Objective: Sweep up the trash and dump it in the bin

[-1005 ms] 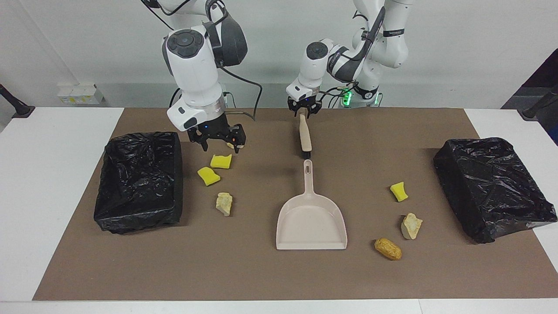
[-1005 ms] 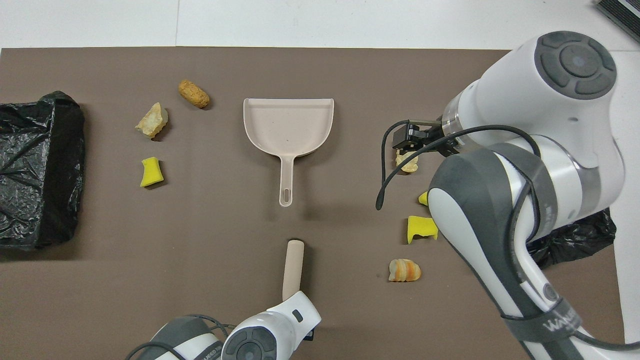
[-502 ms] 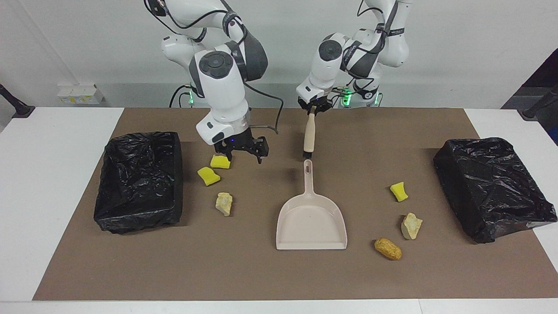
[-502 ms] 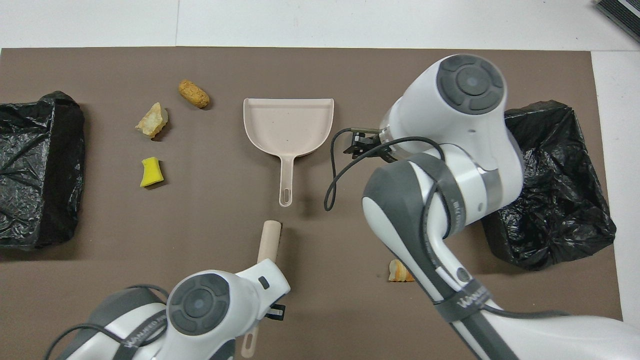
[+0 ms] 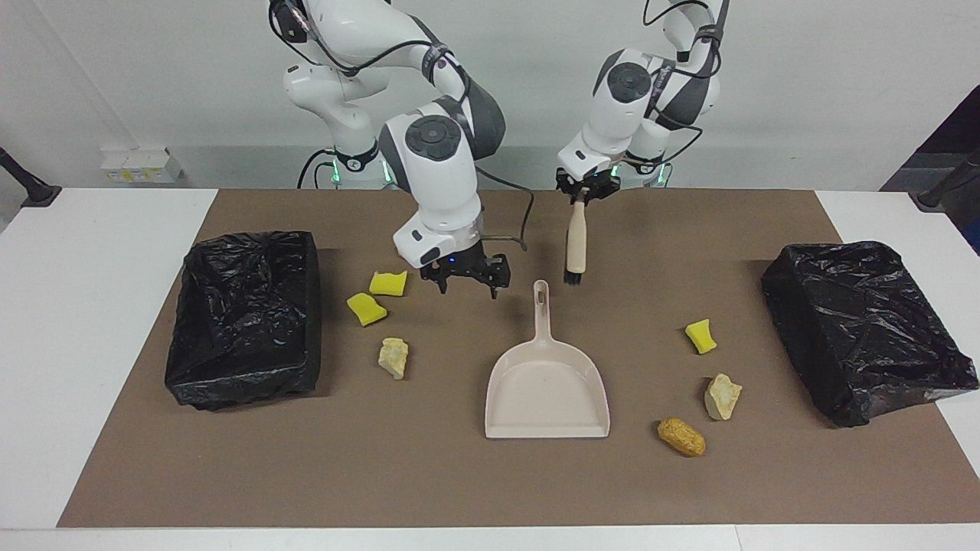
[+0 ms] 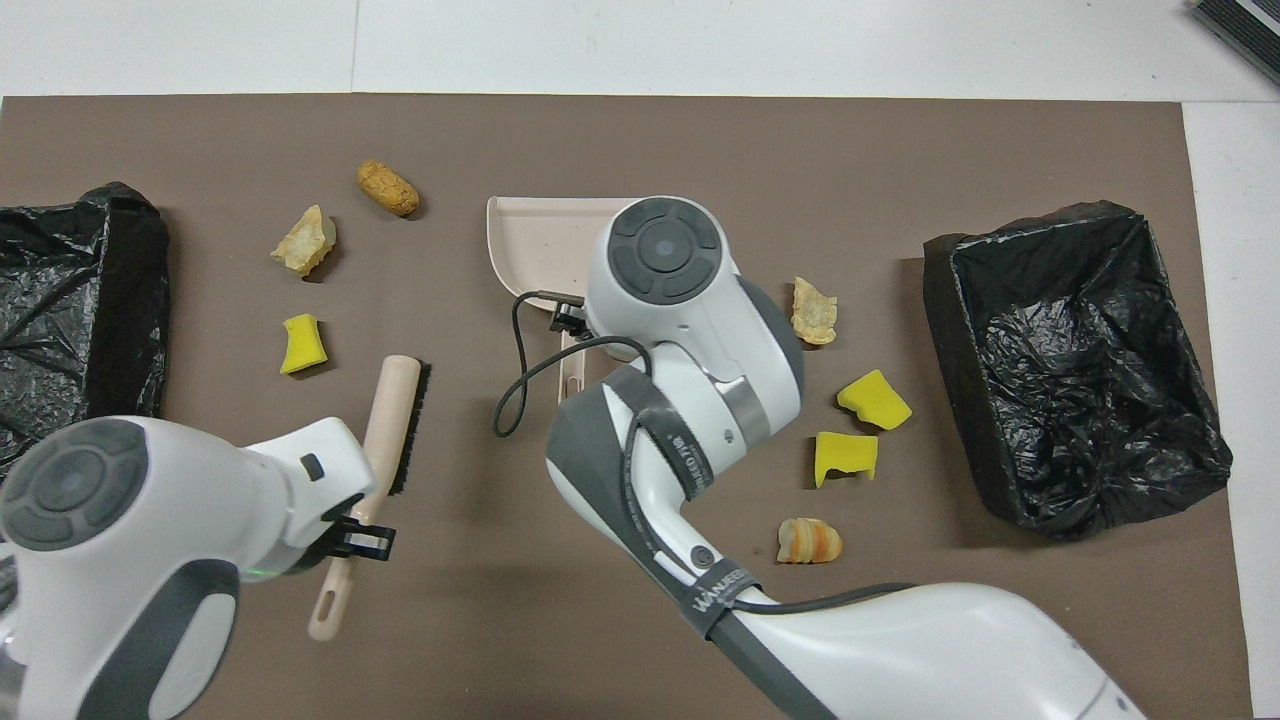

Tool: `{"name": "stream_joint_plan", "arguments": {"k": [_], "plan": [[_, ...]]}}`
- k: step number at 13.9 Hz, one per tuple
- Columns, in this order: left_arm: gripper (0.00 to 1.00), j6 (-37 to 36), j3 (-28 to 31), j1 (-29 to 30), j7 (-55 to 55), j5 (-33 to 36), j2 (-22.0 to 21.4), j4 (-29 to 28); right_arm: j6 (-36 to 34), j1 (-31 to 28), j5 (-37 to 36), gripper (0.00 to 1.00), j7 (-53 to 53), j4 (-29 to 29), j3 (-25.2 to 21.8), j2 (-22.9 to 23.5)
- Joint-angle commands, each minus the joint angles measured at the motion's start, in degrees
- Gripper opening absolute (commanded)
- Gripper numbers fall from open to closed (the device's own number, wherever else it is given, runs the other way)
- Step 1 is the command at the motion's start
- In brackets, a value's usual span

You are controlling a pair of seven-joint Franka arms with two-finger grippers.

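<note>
Your table (image 5: 92, 321) is white, with a brown mat (image 5: 459, 482) laid over most of it and a plain pale wall (image 5: 804, 92) rising past the robots. A black-lined bin (image 5: 245, 317) sits at the right arm's end and another bin (image 5: 865, 329) at the left arm's end. The beige dustpan (image 5: 547, 383) lies mid-mat, its handle pointing toward the robots. You have the left gripper (image 5: 586, 191) clenched on the handle of the brush (image 5: 576, 241), which hangs bristles down over the mat beside the dustpan handle, toward the left arm's end. Your right gripper (image 5: 465, 282) hovers with jaws spread and nothing in them, just beside the dustpan handle. The trash (image 5: 367, 308) lies in two groups: two yellow chunks, a pale lump and an orange-striped lump (image 6: 809, 540) near the bin at the right arm's end, and a yellow chunk, a pale lump and a brown lump between the dustpan and the other bin
</note>
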Motion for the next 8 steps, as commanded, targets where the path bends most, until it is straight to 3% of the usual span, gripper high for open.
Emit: {"name": "stream_joint_plan", "arguments": {"k": [1, 2, 5, 6, 8], "plan": [[0.00, -1.6, -0.8, 6.3, 6.9, 1.6, 3.6, 4.0, -0.9, 1.8, -2.5, 1.00, 2.1, 4.7, 0.0, 4.9], [0.00, -1.5, -0.8, 8.3, 9.6, 1.8, 3.9, 4.3, -0.9, 3.2, -3.3, 0.98, 2.3, 5.0, -0.2, 6.2], [0.00, -1.2, -0.8, 11.5, 14.7, 1.8, 4.0, 4.2, -2.2, 2.8, -3.5, 0.70, 2.2, 5.0, 0.1, 6.2], [0.00, -1.2, -0.8, 11.5, 14.9, 1.8, 4.0, 4.2, -2.0, 2.8, -3.3, 0.59, 2.2, 5.0, 0.2, 6.2], [0.00, -1.1, -0.8, 11.6, 14.9, 1.8, 4.0, 4.2, -1.8, 2.7, -3.2, 0.24, 2.1, 5.0, 0.3, 6.2]]}}
